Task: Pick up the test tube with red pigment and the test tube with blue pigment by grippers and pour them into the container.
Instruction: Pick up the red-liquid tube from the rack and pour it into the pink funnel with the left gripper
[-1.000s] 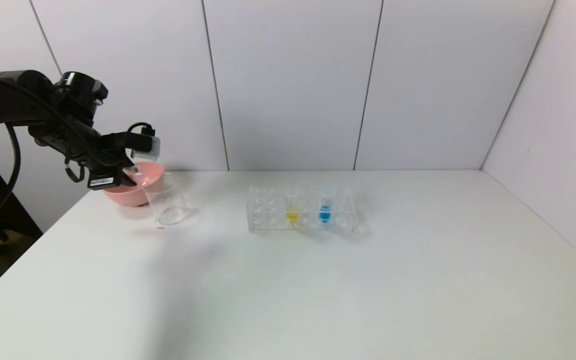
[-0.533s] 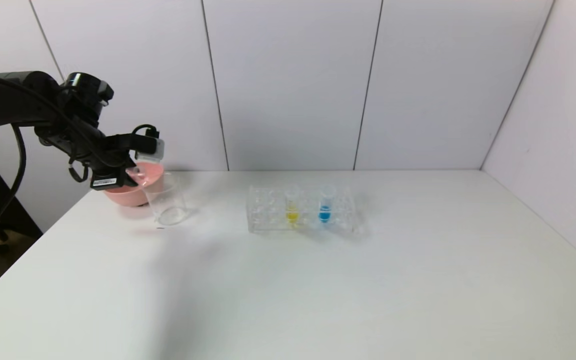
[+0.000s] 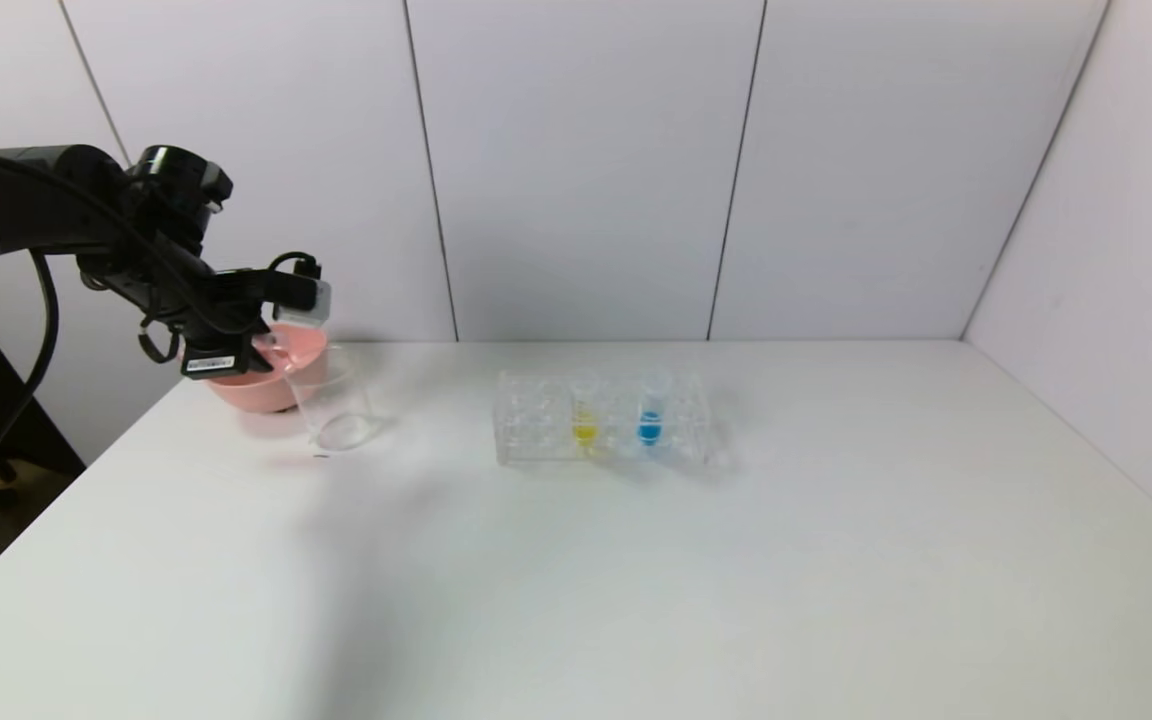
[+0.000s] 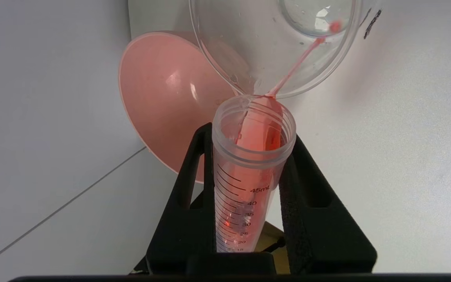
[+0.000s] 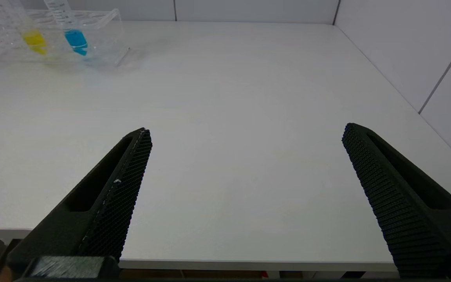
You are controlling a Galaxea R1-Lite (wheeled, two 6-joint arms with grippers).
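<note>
My left gripper (image 3: 258, 345) is shut on the test tube with red pigment (image 4: 249, 172) and holds it tilted, its mouth at the rim of the container (image 3: 331, 398). In the left wrist view a thin red stream runs from the tube's lip into the container (image 4: 249, 47), with a red drop on its bottom. The test tube with blue pigment (image 3: 649, 410) stands in the clear rack (image 3: 536, 420); it also shows in the right wrist view (image 5: 73, 33). My right gripper (image 5: 245, 133) is open and empty over the table's near edge, out of the head view.
A pink bowl (image 3: 266, 385) stands just behind the container at the table's far left. A tube with yellow liquid (image 3: 585, 415) stands in the rack beside the blue one. White walls close the back and the right.
My left gripper has barely moved, with the red tube held over the container.
</note>
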